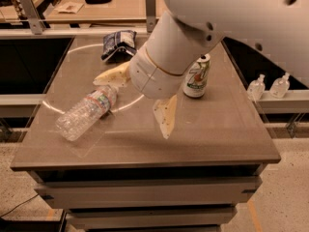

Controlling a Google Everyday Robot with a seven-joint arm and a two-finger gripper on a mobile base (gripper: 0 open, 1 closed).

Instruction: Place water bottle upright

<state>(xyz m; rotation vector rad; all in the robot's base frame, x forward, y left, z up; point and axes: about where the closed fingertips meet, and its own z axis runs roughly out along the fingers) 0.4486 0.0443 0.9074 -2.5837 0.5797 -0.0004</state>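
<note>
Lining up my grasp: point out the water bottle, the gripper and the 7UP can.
water bottle (87, 111), camera view, ribbed mid-body.
gripper (130, 108), camera view, midway between its open fingertips, beside the bottle's cap end.
7UP can (197, 79), camera view, its label.

Clear water bottle (87, 112) lies sideways, cap near the spread tool (131, 106)

Clear plastic water bottle (87, 112) beside cream, perhaps plastic gripper (130, 108)

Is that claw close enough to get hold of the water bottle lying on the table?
Not yet: the open gripper hovers above and to the right of the water bottle, one finger near its cap, nothing between them.
</note>
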